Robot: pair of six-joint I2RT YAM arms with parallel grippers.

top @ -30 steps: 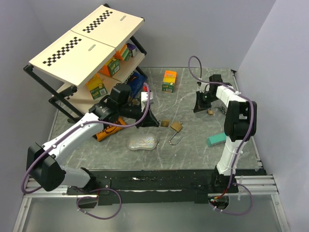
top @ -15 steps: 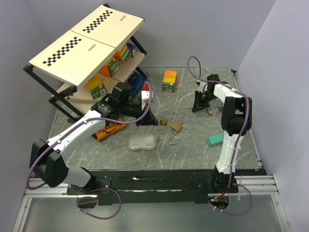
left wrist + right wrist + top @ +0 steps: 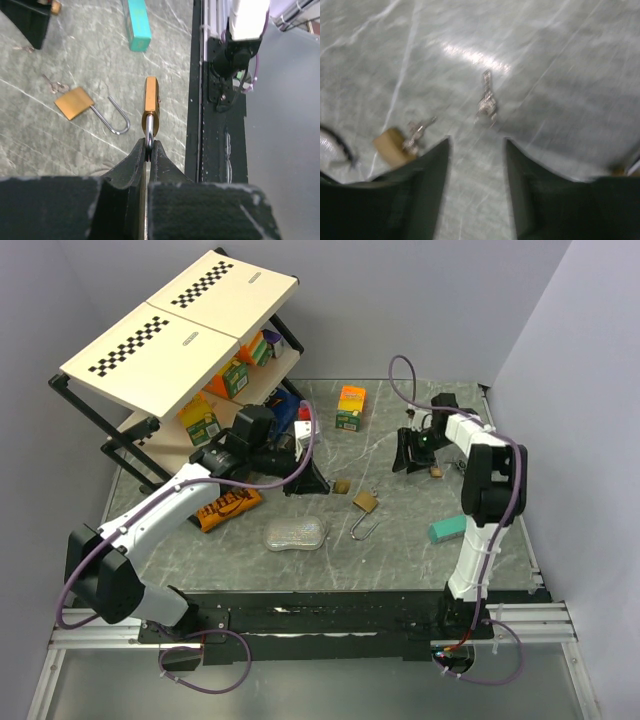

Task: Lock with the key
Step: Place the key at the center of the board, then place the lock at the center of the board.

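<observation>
- One key (image 3: 486,102) to fetch: found it flat on the counter (image 3: 560,60), just ahead of the right end effector (image 3: 476,145) and in line with the gap between its fingers (image 3: 427,175).
- Saw those fingers spread apart, pinching nothing, clear of the key.
- Read the key's long axis as running almost straight away from that end effector, slightly tilted; could not tell head from blade through the blur.
- Judged the right arm far nearer to it than the left, and a short reach forward and down as the coming move.
- Found the padlock (image 3: 151,100) pinched by its shackle in the left end effector (image 3: 149,150), pressed tight on the steel loop, apparently clear of the counter.
- Saw its brass body pointing straight out from that end effector, long axis in line with it; could not see the keyhole.
- Noted a second padlock (image 3: 74,102) lying open on the counter nearby, small keys (image 3: 54,86) at its corner.
</observation>
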